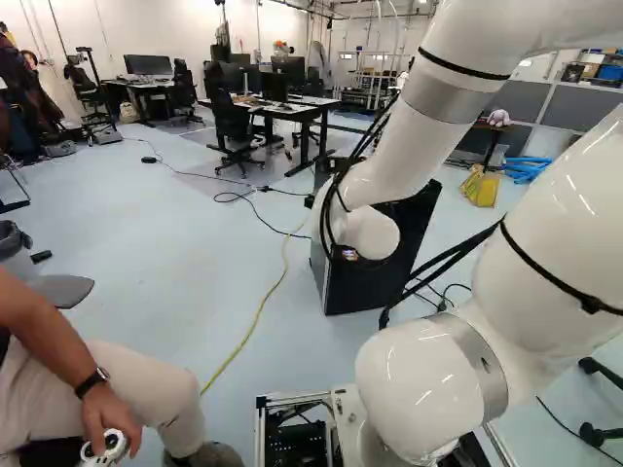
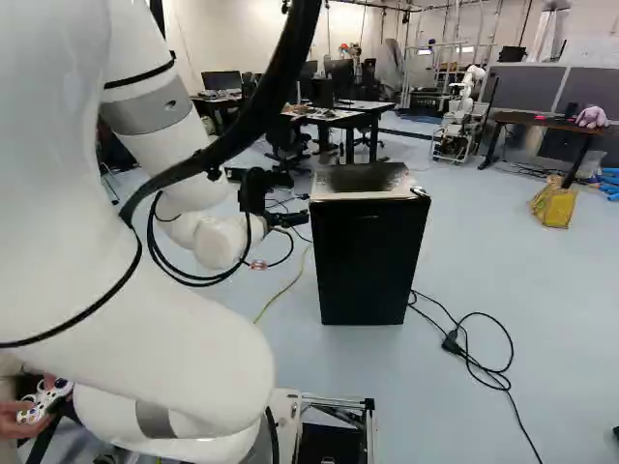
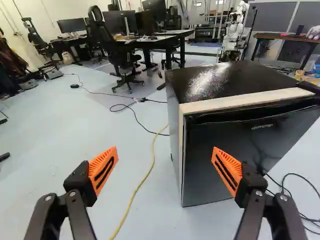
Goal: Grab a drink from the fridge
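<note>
The task item is the compact black fridge [image 2: 366, 261], upright on the floor [image 3: 65, 145]. Its door [image 3: 240, 160] is closed; the position of a drink cannot be determined.

The gripper [image 2: 305, 217] is positioned near the fridge's upper front corner on the yellow-cable side, as shown in the right base view. Its jaws are wide apart and hold nothing. In the wrist view, the orange pads [image 3: 102, 171] face each other across the gap, with floor and the near vertical edge of the fridge beyond. One pad is in line with the door; the other is in line with open floor.

A pale strip [image 3: 245, 100] borders the front edge of the dark top panel [image 3: 220, 80] and continues down the near vertical edge. A black fitting [image 3: 308, 87] sits at the opposite front top corner.

Floor room extends ahead of the door and along both sides. A yellow cable [image 3: 137, 187] crosses the floor on one side. On the other side, a looped black cable [image 2: 508, 353] with a plug [image 2: 451, 341] lies near the fridge. Beyond the fridge, toward the far edge of the floor, stand desks [image 2: 338, 116] and an office chair [image 3: 117, 52].

At the lower left of the left base view, a person's leg [image 1: 146, 384] is near the base; a hand [image 1: 109, 420] holds a white controller [image 1: 104, 448].
</note>
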Controlling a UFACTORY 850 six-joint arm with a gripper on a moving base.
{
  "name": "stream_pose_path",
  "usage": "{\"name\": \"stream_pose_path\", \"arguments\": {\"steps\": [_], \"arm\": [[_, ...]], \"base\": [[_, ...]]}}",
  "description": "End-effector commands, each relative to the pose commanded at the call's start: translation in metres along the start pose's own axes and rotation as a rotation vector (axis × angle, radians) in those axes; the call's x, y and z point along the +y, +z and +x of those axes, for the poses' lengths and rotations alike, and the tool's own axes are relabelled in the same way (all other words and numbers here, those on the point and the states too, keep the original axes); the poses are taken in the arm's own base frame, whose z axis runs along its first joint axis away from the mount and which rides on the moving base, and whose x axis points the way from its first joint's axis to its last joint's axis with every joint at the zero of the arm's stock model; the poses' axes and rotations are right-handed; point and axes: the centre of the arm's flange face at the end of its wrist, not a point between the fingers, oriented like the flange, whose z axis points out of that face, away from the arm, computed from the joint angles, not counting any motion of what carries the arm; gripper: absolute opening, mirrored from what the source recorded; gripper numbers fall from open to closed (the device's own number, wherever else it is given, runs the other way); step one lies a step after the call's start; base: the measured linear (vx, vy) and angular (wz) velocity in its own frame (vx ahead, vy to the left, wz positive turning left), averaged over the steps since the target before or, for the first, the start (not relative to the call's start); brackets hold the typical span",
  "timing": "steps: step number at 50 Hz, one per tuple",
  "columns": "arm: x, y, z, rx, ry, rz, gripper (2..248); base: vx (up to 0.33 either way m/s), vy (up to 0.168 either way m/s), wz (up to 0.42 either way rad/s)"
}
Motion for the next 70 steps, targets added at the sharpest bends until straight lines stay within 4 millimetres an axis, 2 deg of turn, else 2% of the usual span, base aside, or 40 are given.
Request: {"name": "stream_pose_path", "arguments": {"steps": [10, 29, 70], "arm": [[-0.008, 0.009, 0.000, -0.012, 0.025, -0.020, 247], [-0.021, 0.030, -0.013, -0.064, 0.066, -0.078, 247], [-0.017, 0.064, -0.042, -0.079, 0.148, -0.286, 247]], "base": [[0.000, 0.000, 0.000], [0.000, 0.000, 0.000], [0.000, 0.000, 0.000]]}}
